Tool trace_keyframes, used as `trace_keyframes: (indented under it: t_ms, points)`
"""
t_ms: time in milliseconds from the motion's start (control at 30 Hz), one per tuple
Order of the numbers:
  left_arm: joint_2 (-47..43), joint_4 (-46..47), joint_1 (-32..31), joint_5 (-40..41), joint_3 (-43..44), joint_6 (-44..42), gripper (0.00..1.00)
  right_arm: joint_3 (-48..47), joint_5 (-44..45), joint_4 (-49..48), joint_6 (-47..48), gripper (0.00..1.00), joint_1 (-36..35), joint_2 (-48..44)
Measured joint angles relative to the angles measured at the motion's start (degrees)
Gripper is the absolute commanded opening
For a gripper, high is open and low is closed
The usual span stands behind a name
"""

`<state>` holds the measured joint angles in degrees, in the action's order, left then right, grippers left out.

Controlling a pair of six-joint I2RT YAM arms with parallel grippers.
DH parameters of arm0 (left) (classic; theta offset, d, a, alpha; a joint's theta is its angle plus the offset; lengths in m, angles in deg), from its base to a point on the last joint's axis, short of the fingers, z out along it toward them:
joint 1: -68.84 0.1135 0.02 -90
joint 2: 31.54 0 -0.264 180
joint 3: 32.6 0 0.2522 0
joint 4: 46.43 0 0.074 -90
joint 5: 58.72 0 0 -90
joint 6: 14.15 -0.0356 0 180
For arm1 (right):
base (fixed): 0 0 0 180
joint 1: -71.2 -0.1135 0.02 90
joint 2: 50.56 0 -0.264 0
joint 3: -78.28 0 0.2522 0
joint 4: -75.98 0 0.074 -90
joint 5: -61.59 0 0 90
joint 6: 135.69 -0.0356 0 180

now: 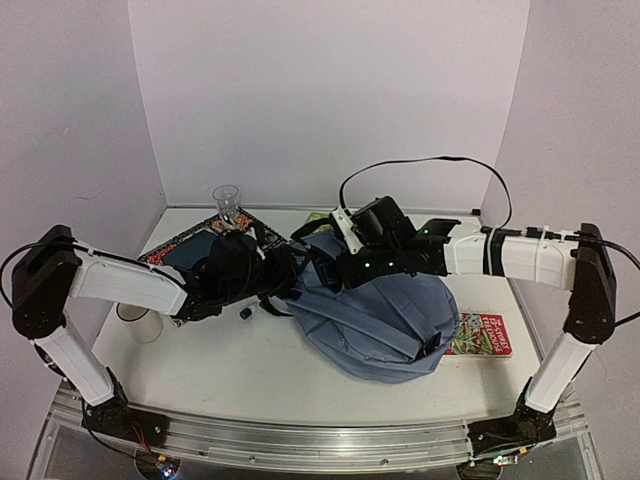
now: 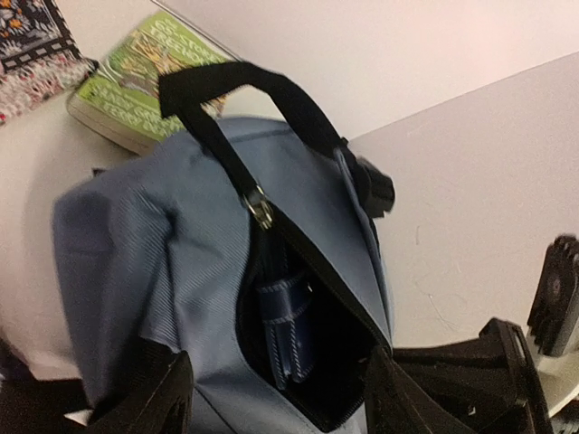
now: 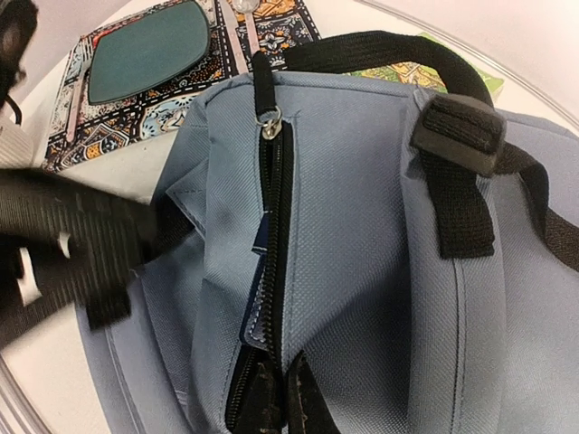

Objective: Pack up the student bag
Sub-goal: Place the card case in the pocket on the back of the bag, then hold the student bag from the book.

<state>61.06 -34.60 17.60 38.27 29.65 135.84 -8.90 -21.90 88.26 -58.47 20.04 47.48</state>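
The student bag [image 1: 390, 320] is a grey-blue backpack lying in the middle of the table, top handle toward the back. Its dark zipper [image 3: 271, 199] stands open, and a dark blue stitched thing [image 2: 289, 325] shows inside the bag [image 2: 136, 244]. My right gripper [image 3: 288, 402] is shut on the fabric edge beside the zipper, and in the top view the right gripper [image 1: 335, 272] sits at the bag's top left. My left gripper [image 2: 276, 407] is open with its fingers wide apart just before the bag's mouth, nothing held. In the top view the left gripper [image 1: 268, 290] is just left of the bag.
A patterned placemat with a dark teal plate on it [image 1: 195, 250] lies at the back left, a glass [image 1: 227, 203] behind it. A green book [image 2: 136, 81] lies behind the bag. A white cup [image 1: 142, 322] stands at the left. A red-and-green book [image 1: 480, 335] lies by the bag's right side.
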Motion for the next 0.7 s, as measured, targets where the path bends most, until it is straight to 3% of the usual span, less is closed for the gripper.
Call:
trace_keyframes:
  t_ms: [200,300,500,700]
  points:
    - [-2.62,-7.04,8.04,-4.85,1.07,-5.53,0.59,0.75,-0.06,-0.15,1.51,0.00,0.00,0.00]
    - [-2.01,-12.58,9.19,-7.23,5.06,-10.59,0.59,0.87,-0.41,-0.22,2.42,0.00,0.00,0.00]
    - [1.31,-18.72,12.74,-15.14,14.11,-20.39,0.64,0.96,-1.39,-0.22,4.52,0.00,0.00,0.00]
    - [7.49,-20.70,19.03,-24.80,18.81,-21.62,0.63,1.06,-2.05,-0.20,5.52,0.00,0.00,0.00]
